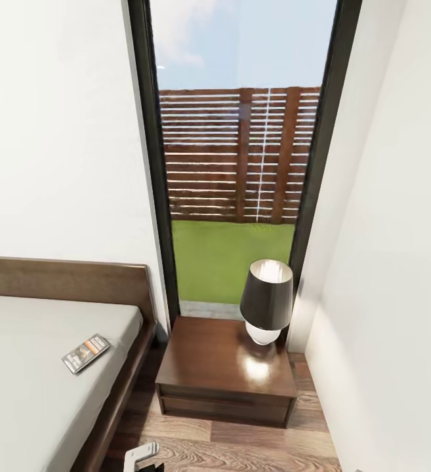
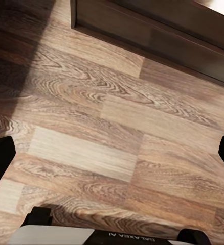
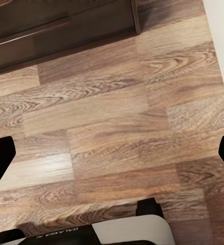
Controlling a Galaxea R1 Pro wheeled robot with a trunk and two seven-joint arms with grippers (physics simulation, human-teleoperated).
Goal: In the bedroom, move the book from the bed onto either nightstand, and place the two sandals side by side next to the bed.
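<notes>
Book (image 1: 86,353) lies flat on the bed's (image 1: 25,387) grey mattress near its right edge, long axis running from near-left to far-right, dark cover with an orange band. Right of it stands the nightstand (image 1: 225,373), bearing a lamp (image 1: 266,301). Both the left gripper (image 2: 112,153) and right gripper (image 3: 112,155) are spread wide over plank floor (image 2: 117,127), holding nothing.
</notes>
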